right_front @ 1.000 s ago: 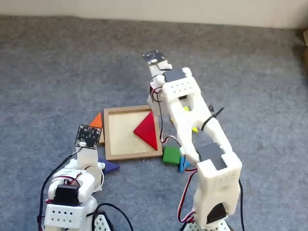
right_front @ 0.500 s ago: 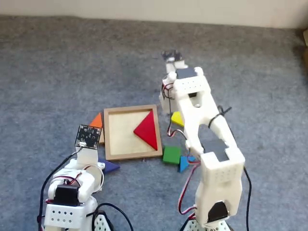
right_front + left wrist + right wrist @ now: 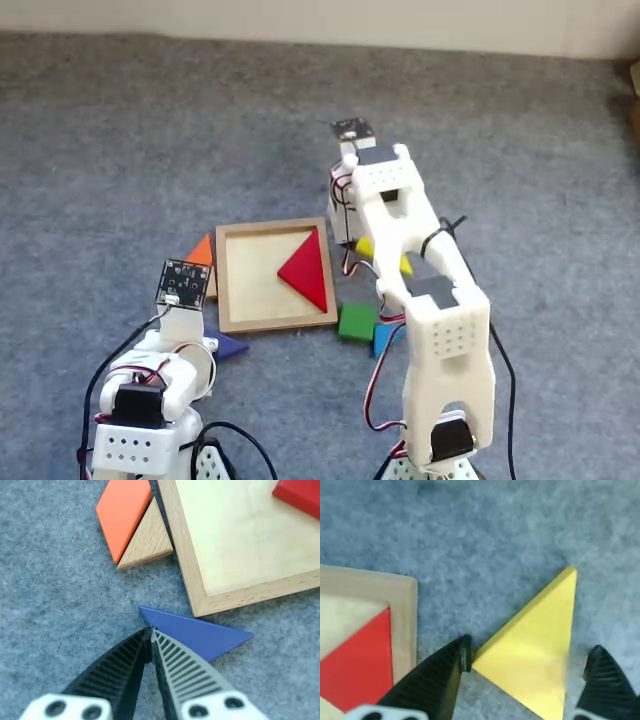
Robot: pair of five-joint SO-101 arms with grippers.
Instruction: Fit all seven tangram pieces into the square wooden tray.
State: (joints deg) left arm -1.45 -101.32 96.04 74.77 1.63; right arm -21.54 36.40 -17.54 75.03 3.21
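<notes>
The square wooden tray lies on the carpet with a red triangle in its right half. My right gripper is open, low over the yellow triangle, one finger on each side of it, just right of the tray's corner. My left gripper is shut, its tips touching a corner of the blue triangle below the tray's near left corner. An orange parallelogram and a plain wooden triangle lie together beside the tray's left rim.
A green square and a light blue piece lie by the tray's near right corner, beside the right arm's base. Grey carpet stretches open to the far side, left and right.
The right arm shifted a little to the right, then came down and opened wider over the yellow triangle. The left arm and all pieces stayed put.
</notes>
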